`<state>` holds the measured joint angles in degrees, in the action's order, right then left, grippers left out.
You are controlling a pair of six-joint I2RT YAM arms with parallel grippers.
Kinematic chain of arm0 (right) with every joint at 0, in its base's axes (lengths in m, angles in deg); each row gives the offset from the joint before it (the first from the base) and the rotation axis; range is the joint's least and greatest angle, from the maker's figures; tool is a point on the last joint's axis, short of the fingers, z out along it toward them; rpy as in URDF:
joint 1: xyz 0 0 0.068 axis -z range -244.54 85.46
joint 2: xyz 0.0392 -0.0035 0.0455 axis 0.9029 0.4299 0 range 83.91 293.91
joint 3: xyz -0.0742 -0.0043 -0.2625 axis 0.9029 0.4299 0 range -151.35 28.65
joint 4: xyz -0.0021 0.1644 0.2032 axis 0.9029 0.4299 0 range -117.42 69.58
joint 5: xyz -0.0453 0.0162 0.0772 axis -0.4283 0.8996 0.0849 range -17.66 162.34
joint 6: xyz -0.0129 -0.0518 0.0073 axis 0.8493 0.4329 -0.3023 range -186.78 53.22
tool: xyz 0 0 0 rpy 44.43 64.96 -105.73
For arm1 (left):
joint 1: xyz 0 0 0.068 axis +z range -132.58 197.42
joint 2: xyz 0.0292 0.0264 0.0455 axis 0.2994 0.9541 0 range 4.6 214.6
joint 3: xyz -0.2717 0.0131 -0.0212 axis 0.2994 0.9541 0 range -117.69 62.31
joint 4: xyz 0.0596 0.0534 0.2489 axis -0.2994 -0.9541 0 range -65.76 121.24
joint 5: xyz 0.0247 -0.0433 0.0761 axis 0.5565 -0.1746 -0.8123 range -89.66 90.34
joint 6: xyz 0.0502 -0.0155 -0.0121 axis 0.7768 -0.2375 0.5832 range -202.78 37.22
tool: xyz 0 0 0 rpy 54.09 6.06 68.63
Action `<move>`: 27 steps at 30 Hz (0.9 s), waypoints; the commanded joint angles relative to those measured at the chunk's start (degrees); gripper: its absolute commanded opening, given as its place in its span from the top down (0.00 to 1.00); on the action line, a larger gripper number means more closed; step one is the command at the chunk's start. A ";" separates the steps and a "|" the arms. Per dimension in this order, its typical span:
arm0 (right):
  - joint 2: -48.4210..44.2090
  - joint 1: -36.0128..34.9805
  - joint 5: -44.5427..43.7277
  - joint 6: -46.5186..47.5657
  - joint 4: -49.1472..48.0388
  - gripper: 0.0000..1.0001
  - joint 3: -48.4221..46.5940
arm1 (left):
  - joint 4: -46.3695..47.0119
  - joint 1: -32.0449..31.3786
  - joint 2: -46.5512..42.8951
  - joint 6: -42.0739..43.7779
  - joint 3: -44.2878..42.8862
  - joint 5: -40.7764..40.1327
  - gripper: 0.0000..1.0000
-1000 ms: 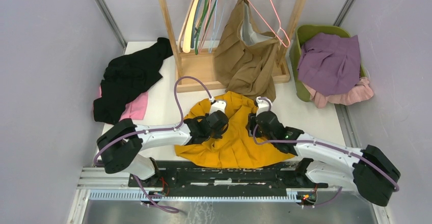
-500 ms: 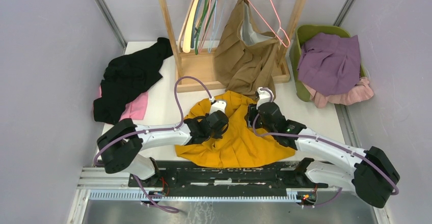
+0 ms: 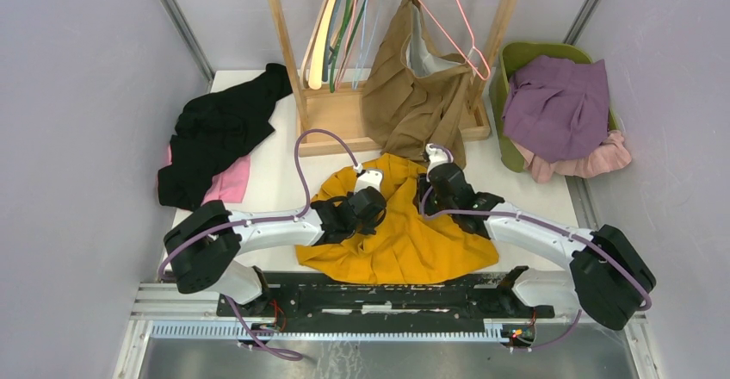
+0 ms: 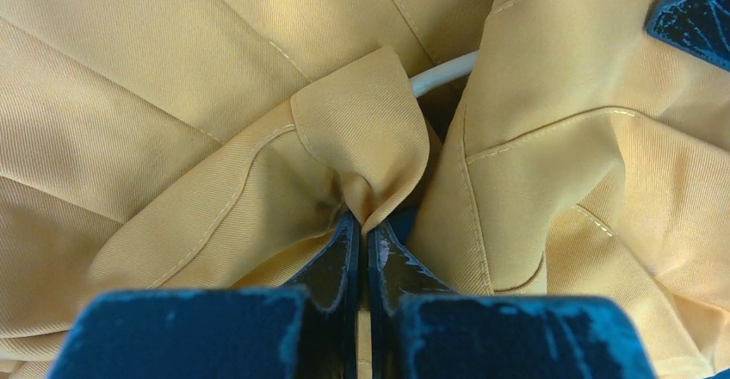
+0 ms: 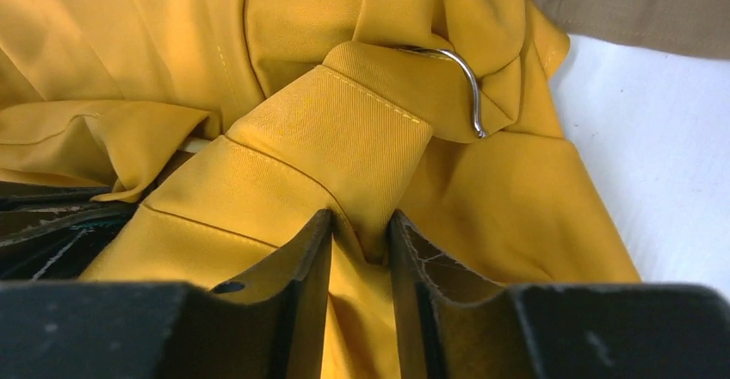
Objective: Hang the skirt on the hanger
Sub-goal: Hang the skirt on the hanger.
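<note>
A mustard-yellow skirt (image 3: 405, 237) lies crumpled on the white table in front of the arms. My left gripper (image 3: 372, 196) is shut on a fold of its waistband (image 4: 366, 151); a white hanger bar (image 4: 441, 74) shows just behind that fold. My right gripper (image 3: 428, 191) is closing on another fold of the waistband (image 5: 344, 129) at the skirt's far edge. The hanger's metal hook (image 5: 465, 82) pokes out of the cloth just beyond my right fingers. The rest of the hanger is hidden under the skirt.
A wooden rack (image 3: 344, 121) with several hangers and a hanging brown garment (image 3: 417, 95) stands just behind the skirt. Black and pink clothes (image 3: 215, 138) lie at the left. A green bin (image 3: 538, 52) with purple and pink clothes sits at the far right.
My right gripper has moved away from me, toward the rack. The left arm has stayed still.
</note>
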<state>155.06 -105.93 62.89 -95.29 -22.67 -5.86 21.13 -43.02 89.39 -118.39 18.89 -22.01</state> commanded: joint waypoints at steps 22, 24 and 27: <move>-16.08 1.92 4.62 -3.00 25.08 0.99 0.54 | -0.54 0.25 2.99 -0.68 -13.72 1.33 0.97; -16.24 1.95 7.52 -3.93 25.94 0.99 0.95 | -0.48 0.40 3.19 -0.77 -15.26 1.89 0.97; -17.78 1.92 10.38 -5.74 25.63 0.99 2.96 | -0.97 0.34 4.12 -0.58 -17.40 2.97 0.97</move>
<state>139.54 -103.89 66.93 -98.09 0.54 -4.89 17.67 -42.78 92.87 -118.37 6.26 -20.87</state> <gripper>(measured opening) 0.021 0.062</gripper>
